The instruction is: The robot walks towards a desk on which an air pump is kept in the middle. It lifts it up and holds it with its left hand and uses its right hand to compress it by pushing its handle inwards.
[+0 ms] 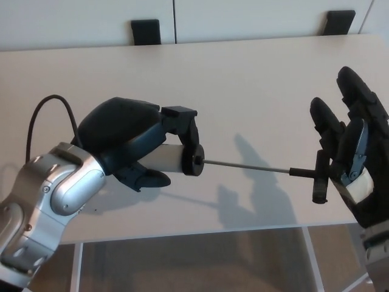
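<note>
The left hand (130,143) has its thick black fingers (182,125) wrapped tight round the white cylindrical barrel of the air pump (182,159), held level in the air above the pale matte table (243,79). The right hand (352,167) has its fingers spread, its palm against the short black T-shaped handle (320,177), closed on nothing. The pump looks light and rigid, but its thin steel rod (249,165), fully drawn out, could bend under a sideways load, so the push seems best straight along it on the handle's middle.

Even, bright light from above; my hands cast soft grey shadows on the desk (243,79); focus sharp throughout.
</note>
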